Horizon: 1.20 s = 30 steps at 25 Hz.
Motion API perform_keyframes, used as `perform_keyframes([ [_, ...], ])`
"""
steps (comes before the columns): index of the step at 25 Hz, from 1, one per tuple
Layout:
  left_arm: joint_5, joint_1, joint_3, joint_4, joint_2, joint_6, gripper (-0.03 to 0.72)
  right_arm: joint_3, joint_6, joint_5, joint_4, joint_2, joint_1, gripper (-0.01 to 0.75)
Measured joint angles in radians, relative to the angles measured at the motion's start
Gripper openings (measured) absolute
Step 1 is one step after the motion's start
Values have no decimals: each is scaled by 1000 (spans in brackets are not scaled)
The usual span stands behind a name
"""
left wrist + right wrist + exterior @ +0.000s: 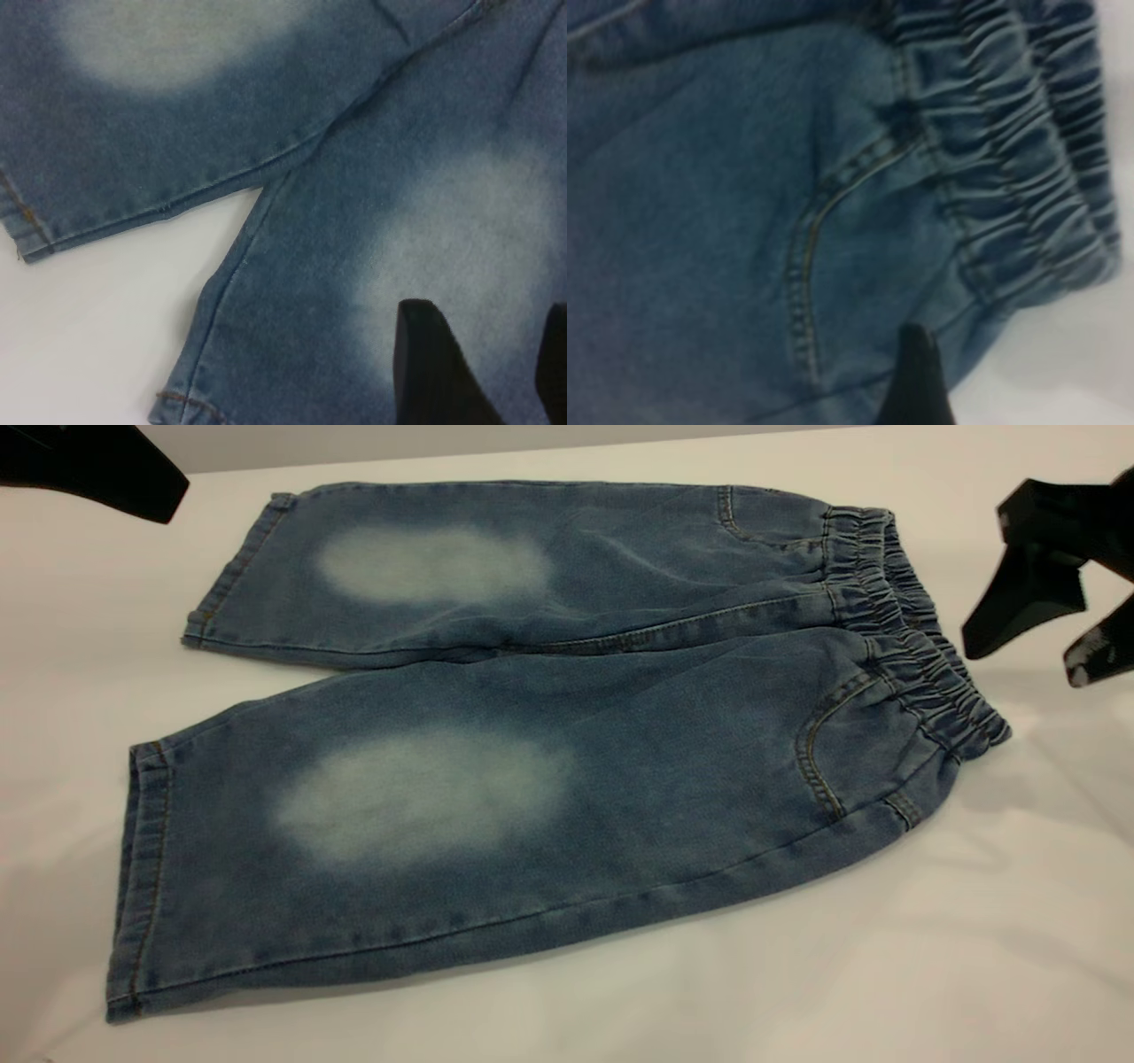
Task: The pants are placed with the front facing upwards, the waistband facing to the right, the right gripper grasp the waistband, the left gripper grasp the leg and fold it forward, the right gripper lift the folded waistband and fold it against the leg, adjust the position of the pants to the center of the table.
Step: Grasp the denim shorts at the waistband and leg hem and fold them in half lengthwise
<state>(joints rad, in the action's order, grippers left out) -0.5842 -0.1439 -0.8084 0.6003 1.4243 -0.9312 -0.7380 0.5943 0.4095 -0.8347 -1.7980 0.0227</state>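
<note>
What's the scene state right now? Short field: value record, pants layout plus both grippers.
pants: flat on the table, front up, both legs spread, unfolded
waistband: at the right end, lying flat, not gripped
leg hems: at the left end
right gripper: open, raised just right of the waistband, not touching it
left gripper: open, above the pants' faded knee patch, holding nothing
fold progress: none yet

Pants (620, 717): blue denim, pale faded oval knee patches, tan stitching along seams, hems, pockets. Waistband (895, 602): darker blue, puckered vertical ridges. Surface (886, 974): plain white. Right pincer (1054, 646), left pincer (97, 469): black.
</note>
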Motion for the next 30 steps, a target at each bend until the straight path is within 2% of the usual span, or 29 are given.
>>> perform_keyframes([
  [4,-3,0,0,0,0,-1,284,-32,59,103,-13,-40,-91,481],
  [7,-2,0,0,0,0,-1,284,-32,139,146,-96,-42,-140,481],
  [13,-2,0,0,1,0,-2,284,-32,342,242,-285,-114,-175,481],
  [17,-2,0,0,1,0,-3,284,-32,405,238,-351,-172,-175,481],
  [25,-4,0,0,3,0,-3,284,-39,404,153,-348,-223,-175,481],
  [30,-4,0,0,5,0,-3,284,-39,406,147,-350,-265,-175,481],
])
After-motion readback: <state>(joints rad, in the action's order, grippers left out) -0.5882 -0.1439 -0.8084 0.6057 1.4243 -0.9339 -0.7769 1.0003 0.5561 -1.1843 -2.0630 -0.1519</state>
